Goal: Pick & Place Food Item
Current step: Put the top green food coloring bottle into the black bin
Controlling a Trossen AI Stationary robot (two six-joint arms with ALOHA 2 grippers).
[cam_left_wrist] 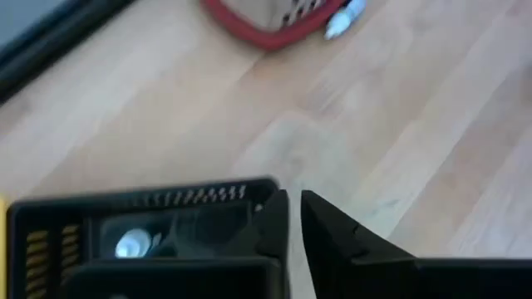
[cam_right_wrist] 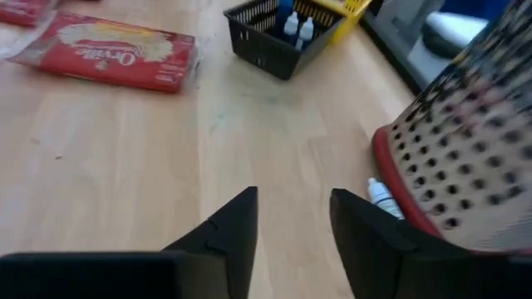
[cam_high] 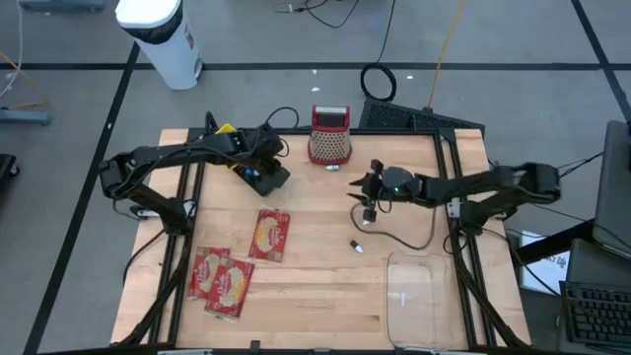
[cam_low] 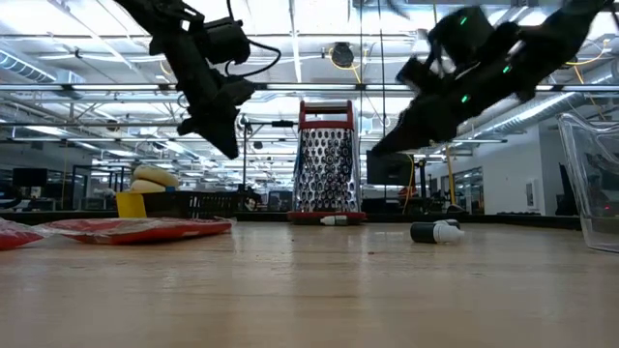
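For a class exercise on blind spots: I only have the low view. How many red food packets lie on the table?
Observer: Three. One red food packet lies alone, and two more lie side by side nearby.
Operator: Is the right arm holding anything?
Observer: No. The right wrist view shows the right jaws open and empty above bare wood.
Operator: What is in the black basket?
Observer: Small white-capped dropper bottles stand inside the black basket.

The grater (cam_high: pixel 330 136) stands at the table's (cam_high: pixel 315 296) far edge, the basket (cam_high: pixel 258 170) to its left. Three packets (two (cam_high: pixel 223 279) overlapping, one (cam_high: pixel 270 235) apart) lie front-left; the tub (cam_high: pixel 418 296) sits front-right, a vial (cam_high: pixel 356 246) between.
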